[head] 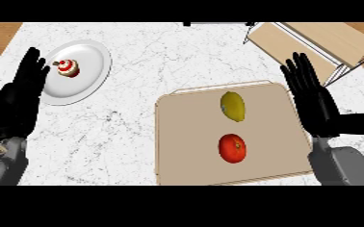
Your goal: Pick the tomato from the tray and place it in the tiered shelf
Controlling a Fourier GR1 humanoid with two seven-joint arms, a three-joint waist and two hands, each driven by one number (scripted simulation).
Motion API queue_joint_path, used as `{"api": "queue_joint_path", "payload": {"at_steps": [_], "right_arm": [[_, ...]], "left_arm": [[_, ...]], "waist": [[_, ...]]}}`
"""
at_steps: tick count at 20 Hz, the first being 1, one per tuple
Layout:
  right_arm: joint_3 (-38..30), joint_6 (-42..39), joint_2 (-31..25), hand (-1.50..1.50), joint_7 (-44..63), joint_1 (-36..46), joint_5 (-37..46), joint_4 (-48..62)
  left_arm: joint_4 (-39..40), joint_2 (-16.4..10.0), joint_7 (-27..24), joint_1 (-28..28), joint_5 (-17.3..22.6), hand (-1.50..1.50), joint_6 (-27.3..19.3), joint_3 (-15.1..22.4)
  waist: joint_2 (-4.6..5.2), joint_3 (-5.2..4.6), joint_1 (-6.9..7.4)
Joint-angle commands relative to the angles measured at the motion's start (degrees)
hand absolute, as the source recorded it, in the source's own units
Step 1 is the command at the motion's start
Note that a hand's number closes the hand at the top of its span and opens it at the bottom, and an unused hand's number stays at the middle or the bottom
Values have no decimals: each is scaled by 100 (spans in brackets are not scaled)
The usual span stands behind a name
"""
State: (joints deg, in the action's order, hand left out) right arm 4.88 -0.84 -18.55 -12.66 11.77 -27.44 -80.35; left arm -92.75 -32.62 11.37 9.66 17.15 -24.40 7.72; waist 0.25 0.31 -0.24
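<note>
tomato [232, 148] on tray [186, 144] (beside lemon [232, 106]), untouched.

Counter [142, 48]: you are looking down on a white marble top with grey veining, and it is carrying three things directly.

Tray [186, 125]: tan and rectangular with a raised rim, it is lying flat and sitting slightly askew. You are taking it as the reference.

Plate [89, 60]: white and round, it is resting well to the left of the tray and a little beyond its far edge, with bare marble showing between the two.

Tiered shelf [298, 41]: pale wood, it is standing beyond the tray's far right corner. It is sitting near that corner, with marble showing between them.
</note>
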Motion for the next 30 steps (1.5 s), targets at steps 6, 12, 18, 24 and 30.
{"api": "queue_joint_path", "payload": {"at_steps": [6, 12, 18, 24, 30], "right_arm": [[-1474, 763, -585, 150, -292, -1588, -225, -43], [-733, 1180, 17, -150, 454, -2719, 125, 211], [-761, -217, -713, -150, 164, -3713, -52, -1023], [-701, -605, -1235, -150, 1037, -4036, -267, -2233], [-505, 314, -1752, -150, 3048, -3777, -159, -3731]], "left_arm": [[820, 449, 260, -1052, 561, 0, 580, 215], [1392, 1090, 17, -846, 603, 0, 906, 561], [1910, 991, -95, -520, 656, 0, 1369, 229], [1622, 1047, -29, -819, 615, 0, 1389, 264], [1608, 899, 112, -762, 655, 0, 1551, 128]], "waist": [[-49, -44, -336], [-22, -39, -119], [-28, -39, -102], [-31, -41, -41], [-19, -50, 14]]}}
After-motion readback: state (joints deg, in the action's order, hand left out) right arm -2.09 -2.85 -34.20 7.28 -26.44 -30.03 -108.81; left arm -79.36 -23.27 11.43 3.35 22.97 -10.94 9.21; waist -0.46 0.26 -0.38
